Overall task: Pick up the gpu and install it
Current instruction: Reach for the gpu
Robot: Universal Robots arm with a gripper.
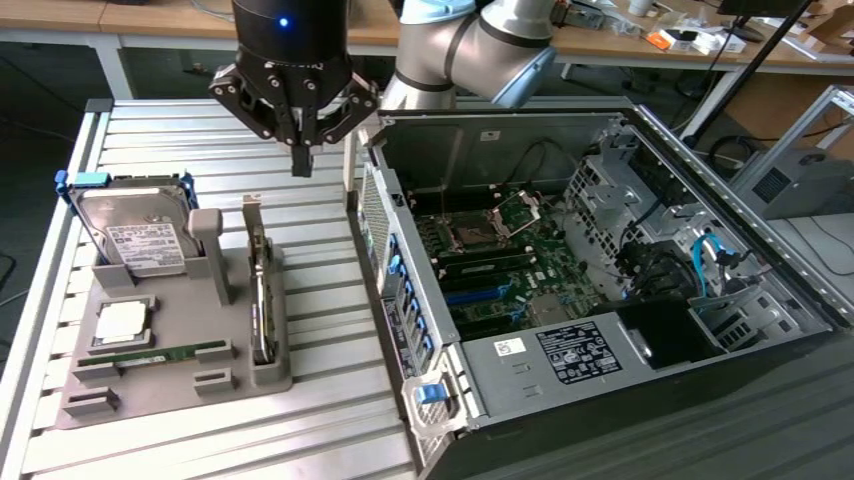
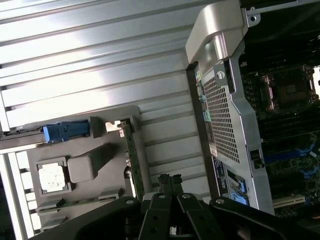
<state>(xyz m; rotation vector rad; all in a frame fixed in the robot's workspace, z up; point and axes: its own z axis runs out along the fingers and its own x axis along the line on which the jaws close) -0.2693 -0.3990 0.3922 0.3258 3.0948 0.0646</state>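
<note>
The gpu point(image 1: 264, 290) stands on its long edge in a slot of the grey holder point(image 1: 174, 385), its silver bracket at the far end. In the wrist view the gpu point(image 2: 134, 160) shows as a thin green strip. My gripper point(image 1: 303, 160) hangs in the air above the ribbed table, past the gpu's far end and beside the case's corner. Its fingers are shut together with nothing between them. In the wrist view the gripper point(image 2: 170, 182) points down close to the gpu's edge. The open computer case point(image 1: 400, 250) lies to the exterior view's right, with its motherboard point(image 1: 494, 260) exposed.
The holder also carries a hard drive point(image 1: 134, 235) in a blue bracket, a CPU point(image 1: 120, 320) and a narrow RAM stick point(image 1: 154, 353). Blue slots point(image 1: 474, 295) sit on the motherboard. The case's perforated rear wall point(image 2: 225, 115) rises next to the holder. Cluttered desks stand behind.
</note>
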